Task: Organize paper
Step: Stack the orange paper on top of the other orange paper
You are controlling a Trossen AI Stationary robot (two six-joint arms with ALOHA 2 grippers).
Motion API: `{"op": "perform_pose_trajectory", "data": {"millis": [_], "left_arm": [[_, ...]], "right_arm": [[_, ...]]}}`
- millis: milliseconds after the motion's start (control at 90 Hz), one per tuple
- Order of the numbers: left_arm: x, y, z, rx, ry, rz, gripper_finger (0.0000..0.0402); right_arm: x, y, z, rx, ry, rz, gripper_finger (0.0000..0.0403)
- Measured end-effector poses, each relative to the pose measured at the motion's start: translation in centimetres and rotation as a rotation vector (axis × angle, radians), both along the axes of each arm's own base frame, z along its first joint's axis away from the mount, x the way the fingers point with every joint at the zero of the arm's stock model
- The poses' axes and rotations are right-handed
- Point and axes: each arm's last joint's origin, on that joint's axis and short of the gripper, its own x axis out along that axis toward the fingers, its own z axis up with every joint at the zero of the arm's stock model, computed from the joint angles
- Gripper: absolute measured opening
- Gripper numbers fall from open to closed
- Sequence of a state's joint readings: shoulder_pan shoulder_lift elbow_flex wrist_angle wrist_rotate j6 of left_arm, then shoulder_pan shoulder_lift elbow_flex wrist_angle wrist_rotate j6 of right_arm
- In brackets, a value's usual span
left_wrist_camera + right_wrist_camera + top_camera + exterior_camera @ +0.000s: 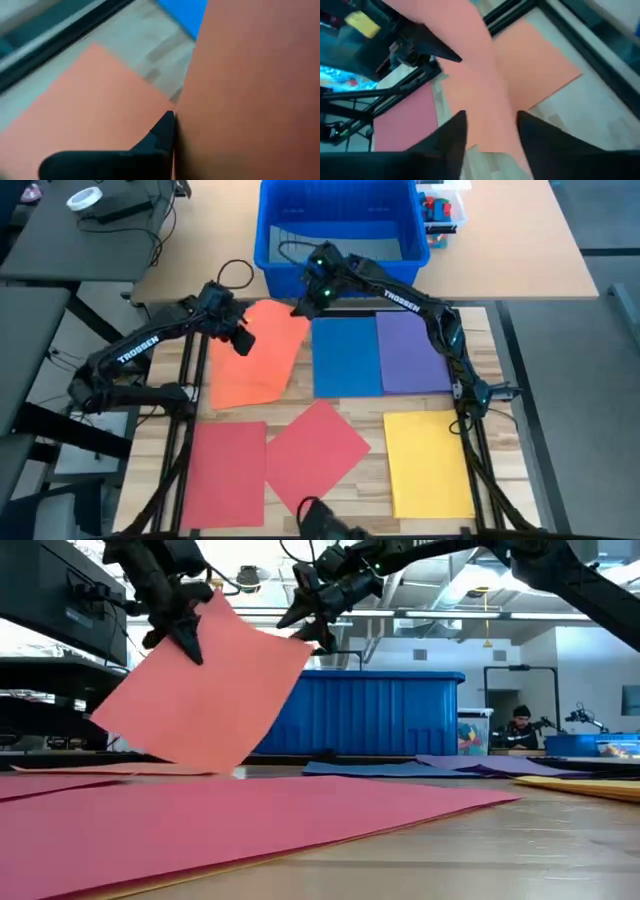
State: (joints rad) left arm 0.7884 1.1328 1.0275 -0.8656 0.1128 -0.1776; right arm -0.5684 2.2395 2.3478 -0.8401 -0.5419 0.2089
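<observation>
The left pincer [240,338] is clamped on the top edge of an orange sheet [262,352], which hangs tilted below it with its lower edge near the tabletop [360,408]. Just beside it, the right pincer [303,304] is open around the same sheet's far corner, with the blue sheet [346,357] and purple sheet [412,352] lying flat below and beyond it.
</observation>
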Motion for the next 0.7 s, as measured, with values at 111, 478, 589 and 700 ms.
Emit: {"op": "perform_pose_trajectory", "data": {"millis": [111,478,589,700], "left_arm": [[-0.7,0.0,-0.3,-0.05,0.05,0.154,0.0],[-1.5,0.7,-2.4,-0.302,0.155,0.288,0.0],[-0.8,1.5,-3.5,-0.298,0.206,0.211,0.0],[-0.6,2.2,-4.5,-0.31,0.272,0.121,0.0]], "right_arm": [[-1.1,-1.8,0.0,-0.006,0.002,-0.04,0.0205],[-3.0,-3.7,-1.0,-0.059,0.067,-0.018,0.0207],[-2.8,-3.7,-1.3,-0.054,0.074,-0.012,0.0206],[-2.8,-3.6,-1.5,-0.068,0.083,0.007,0.0205]]}}
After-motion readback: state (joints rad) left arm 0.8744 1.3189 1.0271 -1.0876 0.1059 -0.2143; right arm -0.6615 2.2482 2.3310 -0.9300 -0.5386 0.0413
